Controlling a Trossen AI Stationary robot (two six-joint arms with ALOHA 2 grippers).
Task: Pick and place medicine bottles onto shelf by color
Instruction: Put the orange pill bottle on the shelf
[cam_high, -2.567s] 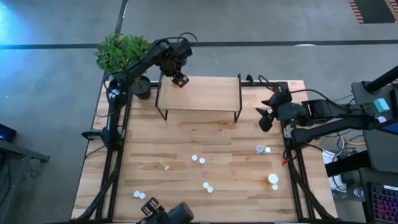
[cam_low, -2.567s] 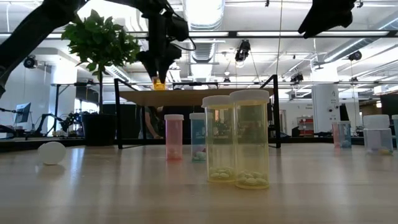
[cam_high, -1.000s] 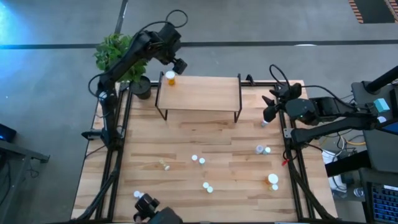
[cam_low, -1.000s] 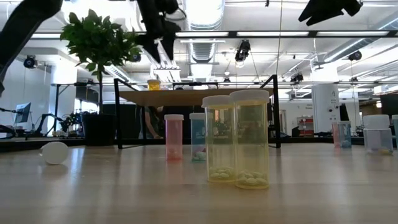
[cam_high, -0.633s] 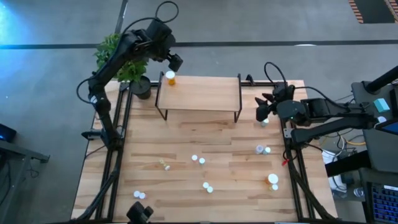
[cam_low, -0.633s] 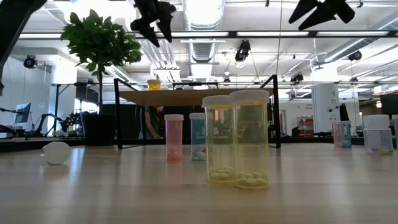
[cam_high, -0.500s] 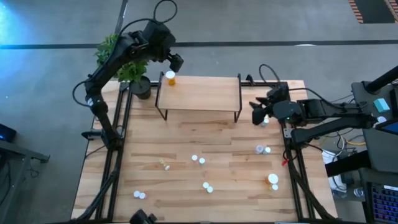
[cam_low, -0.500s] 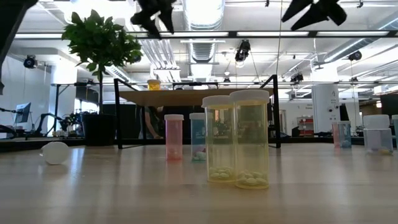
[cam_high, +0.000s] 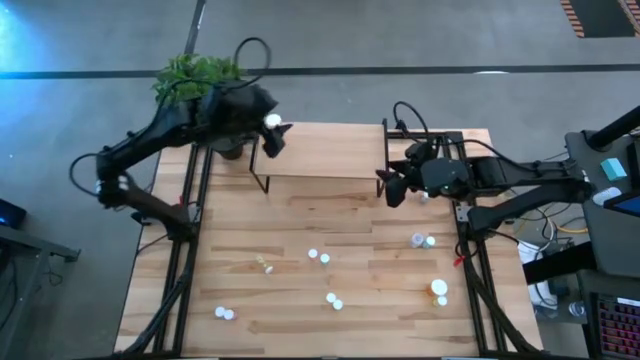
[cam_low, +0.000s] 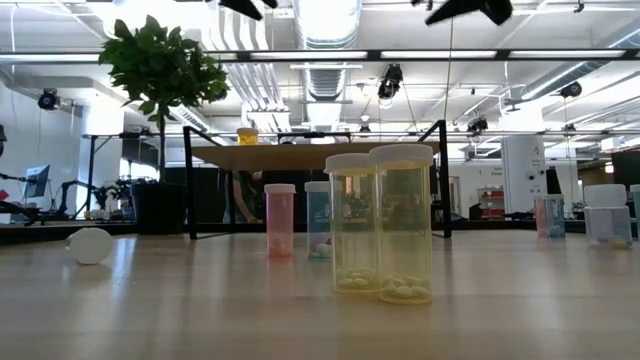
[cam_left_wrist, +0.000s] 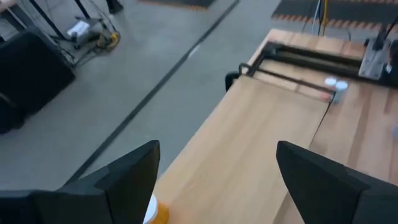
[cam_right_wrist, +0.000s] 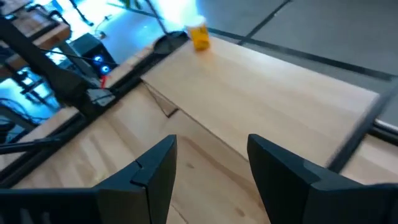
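- Hovering with fingers spread wide and nothing between them, the left gripper sits over the shelf's back-left corner, right above the orange bottle standing on the board there.
- Through the left wrist view that orange bottle peeks out between the two dark fingers, clear of both; one bottle is on the shelf, and it looks freshly placed.
- Over at the shelf's right end, the right gripper hangs above the tabletop, fingers partly apart and empty; its wrist view looks across the board to the same orange bottle at the far corner.
- Out on the table in front of the shelf, the remaining medicine bottles wait: a yellow pair, a pink one, a blue-green one, and one lying on its side.
- Step in hand, by the look of it: between placements, the next pick not yet begun.
- Next move likely calls for a gripper to drop over one loose bottle, straddle it squarely, close and carry it to the shelf, keeping colours grouped apart from the orange corner.
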